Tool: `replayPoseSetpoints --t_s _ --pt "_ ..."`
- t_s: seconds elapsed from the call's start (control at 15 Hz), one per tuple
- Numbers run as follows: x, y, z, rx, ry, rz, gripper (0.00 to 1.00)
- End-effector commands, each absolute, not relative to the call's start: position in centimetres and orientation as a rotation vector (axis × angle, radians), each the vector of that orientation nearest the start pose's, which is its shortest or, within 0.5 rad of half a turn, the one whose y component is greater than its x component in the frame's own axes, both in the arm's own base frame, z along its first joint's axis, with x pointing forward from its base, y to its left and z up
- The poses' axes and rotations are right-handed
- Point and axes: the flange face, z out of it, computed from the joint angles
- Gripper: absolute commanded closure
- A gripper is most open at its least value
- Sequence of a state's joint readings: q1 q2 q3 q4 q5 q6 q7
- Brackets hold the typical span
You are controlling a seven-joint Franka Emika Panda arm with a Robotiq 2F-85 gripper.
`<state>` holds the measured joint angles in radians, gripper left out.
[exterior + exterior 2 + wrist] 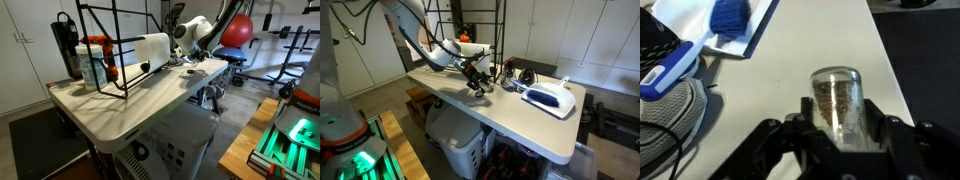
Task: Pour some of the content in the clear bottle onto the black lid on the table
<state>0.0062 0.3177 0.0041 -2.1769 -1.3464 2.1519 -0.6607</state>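
In the wrist view my gripper (840,122) is shut on the clear bottle (837,98). The bottle is small and see-through, with brown grainy content inside, and it stands between the two fingers above the white table (810,55). In both exterior views the gripper (186,52) (476,80) hangs low over the table, near its edge in the view that shows the arm from the side. The bottle is too small to make out in those views. The black lid does not show in the wrist view, but it lies on the table just in front of the gripper in the first exterior view.
A black wire rack (110,40) stands on the table with a white roll-like cylinder (150,48), a bluish tub with a white lid (95,60) and a tall black canister (65,45). A white and blue dustpan (550,97) lies nearby. A blue brush (730,15) lies in it.
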Motion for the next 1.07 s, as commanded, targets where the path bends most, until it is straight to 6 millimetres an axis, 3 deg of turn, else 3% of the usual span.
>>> replayPoseSetpoints --t_s 0.0,0.93,1.0 --pt "54.9 -3.0 23.4 1.449 1.636 -0.710 0.72" --pt "54.8 -1.8 22.8 1.402 1.647 -0.714 0.72" --pt "55.0 -2.1 22.7 1.371 1.582 -0.740 0.72"
